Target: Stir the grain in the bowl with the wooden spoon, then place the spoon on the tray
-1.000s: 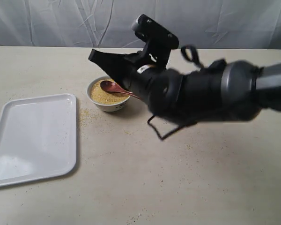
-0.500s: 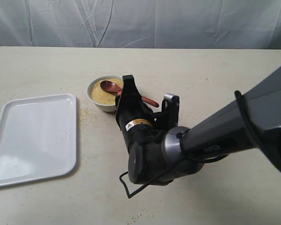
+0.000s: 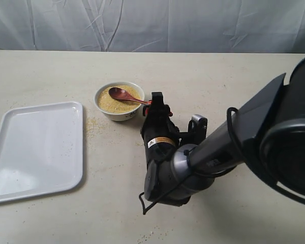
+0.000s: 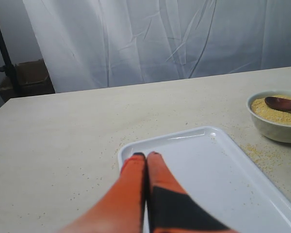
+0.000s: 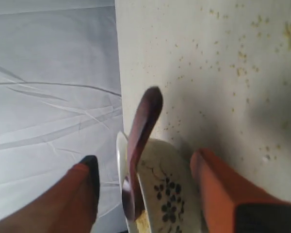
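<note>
The white bowl (image 3: 120, 113) holds yellow grain (image 3: 113, 103). The dark wooden spoon (image 3: 121, 94) rests in it, its handle sticking out over the rim to the right. My right gripper (image 3: 176, 109) is low beside the bowl and open. In the right wrist view the spoon handle (image 5: 143, 121) lies between the orange fingers (image 5: 218, 187) without touching them, above the patterned bowl (image 5: 172, 194). The white tray (image 3: 38, 147) lies left of the bowl. My left gripper (image 4: 146, 155) is shut on nothing over the tray (image 4: 218, 165); the bowl (image 4: 274, 127) shows beyond it.
Stray grain specks (image 3: 91, 126) lie on the table between bowl and tray. The right arm's dark bulk (image 3: 168, 173) fills the table's middle. A white curtain (image 3: 152, 25) hangs behind the table. A brown box (image 4: 31, 77) sits off the table's far end.
My right arm has swung down from above the bowl to the table on its right, fingers now either side of the handle. The spoon stays in the bowl.
</note>
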